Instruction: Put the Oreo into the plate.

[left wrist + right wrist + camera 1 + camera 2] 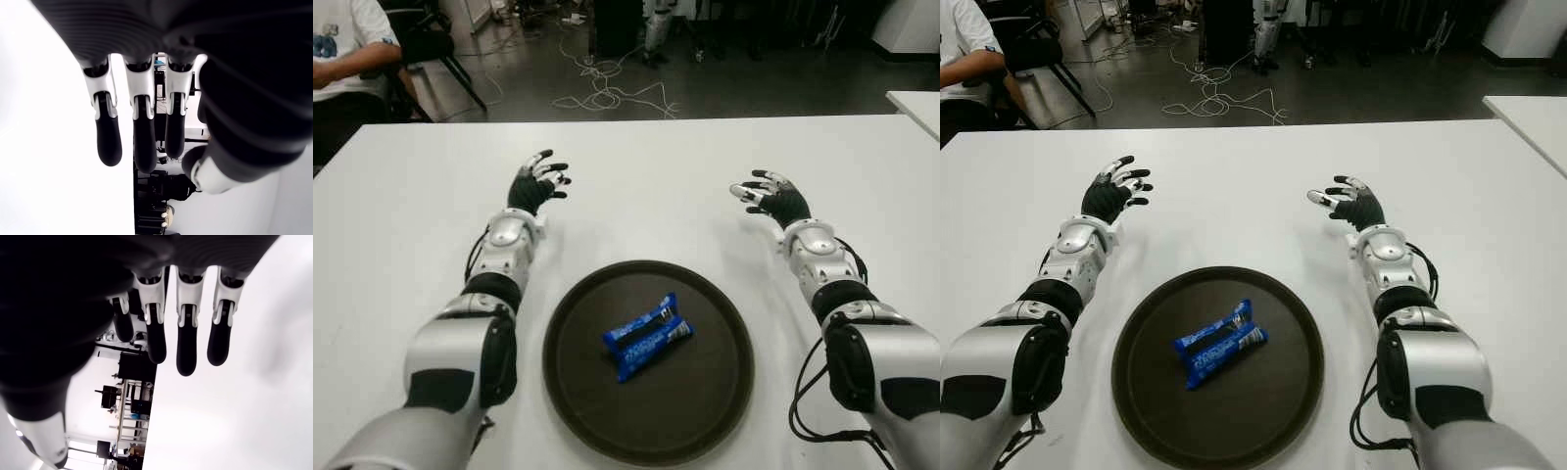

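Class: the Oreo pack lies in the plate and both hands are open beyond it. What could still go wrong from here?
1. Either arm, drawn back, may clip the plate rim, since both forearms flank it closely.
2. A knock could slide the Oreo pack off.
3. The left hand and right hand hold nothing, so a needless regrasp would undo the placement.

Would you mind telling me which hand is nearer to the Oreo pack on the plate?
Left, narrowly. The left hand is open beyond the plate, on the left side of the Oreo pack; the right hand is open beyond it on the right, slightly farther off.
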`<action>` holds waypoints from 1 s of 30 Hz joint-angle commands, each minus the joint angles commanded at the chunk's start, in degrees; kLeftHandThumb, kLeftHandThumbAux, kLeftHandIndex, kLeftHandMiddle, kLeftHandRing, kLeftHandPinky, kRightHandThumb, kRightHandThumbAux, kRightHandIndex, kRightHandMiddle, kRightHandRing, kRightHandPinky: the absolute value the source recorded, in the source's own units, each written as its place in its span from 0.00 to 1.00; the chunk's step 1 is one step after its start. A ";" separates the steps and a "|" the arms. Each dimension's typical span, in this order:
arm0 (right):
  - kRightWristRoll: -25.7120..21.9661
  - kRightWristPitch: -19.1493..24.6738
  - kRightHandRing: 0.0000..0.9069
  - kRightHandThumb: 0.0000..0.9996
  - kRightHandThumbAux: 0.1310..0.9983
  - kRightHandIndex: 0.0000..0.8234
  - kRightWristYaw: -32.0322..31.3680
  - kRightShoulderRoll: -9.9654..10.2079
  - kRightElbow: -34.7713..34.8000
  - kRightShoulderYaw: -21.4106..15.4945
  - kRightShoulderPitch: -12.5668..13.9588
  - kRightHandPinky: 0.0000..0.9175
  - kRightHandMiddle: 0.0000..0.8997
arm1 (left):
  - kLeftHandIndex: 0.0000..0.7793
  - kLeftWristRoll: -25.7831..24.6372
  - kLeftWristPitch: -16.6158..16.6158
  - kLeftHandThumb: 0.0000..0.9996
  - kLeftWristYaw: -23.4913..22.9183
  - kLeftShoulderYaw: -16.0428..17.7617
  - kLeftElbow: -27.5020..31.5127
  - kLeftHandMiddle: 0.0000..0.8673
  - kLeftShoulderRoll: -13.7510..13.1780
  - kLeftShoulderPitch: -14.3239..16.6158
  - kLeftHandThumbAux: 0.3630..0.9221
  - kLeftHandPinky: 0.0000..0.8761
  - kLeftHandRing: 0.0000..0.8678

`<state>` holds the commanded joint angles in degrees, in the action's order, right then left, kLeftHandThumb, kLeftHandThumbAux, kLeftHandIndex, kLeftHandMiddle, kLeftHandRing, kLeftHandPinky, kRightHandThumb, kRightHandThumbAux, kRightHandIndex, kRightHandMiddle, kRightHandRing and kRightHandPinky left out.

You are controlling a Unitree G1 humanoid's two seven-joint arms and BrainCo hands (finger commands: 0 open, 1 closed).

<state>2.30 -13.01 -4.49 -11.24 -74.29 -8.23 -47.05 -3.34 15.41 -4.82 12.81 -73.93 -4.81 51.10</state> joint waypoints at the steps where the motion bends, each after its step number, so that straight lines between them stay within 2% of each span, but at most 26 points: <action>1: 0.10 -0.12 0.36 0.00 0.67 0.25 0.19 0.01 -0.01 0.12 0.03 0.40 0.32 | 0.21 -0.03 0.01 0.25 0.02 0.04 -0.02 0.36 0.02 0.01 0.78 0.52 0.43; 11: 0.07 -0.32 0.36 0.00 0.68 0.25 0.63 0.06 -0.14 0.41 0.02 0.41 0.32 | 0.21 0.24 -0.08 0.20 0.36 -0.08 -0.26 0.36 -0.02 0.07 0.75 0.51 0.42; 20: 0.28 -0.37 0.37 0.00 0.66 0.26 0.85 -0.09 -0.39 0.64 0.03 0.41 0.33 | 0.21 0.71 0.07 0.24 0.57 -0.47 -0.35 0.34 -0.08 0.07 0.71 0.50 0.41; 30: 0.29 -0.60 0.37 0.00 0.68 0.26 1.30 -0.06 -0.42 0.59 0.06 0.42 0.33 | 0.21 0.89 0.13 0.22 0.12 -0.76 -0.35 0.33 -0.19 0.03 0.71 0.49 0.39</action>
<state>2.59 -13.61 -3.18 -11.30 -74.72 -7.64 -46.98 -2.45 15.55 -4.71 12.05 -74.28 -5.00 51.13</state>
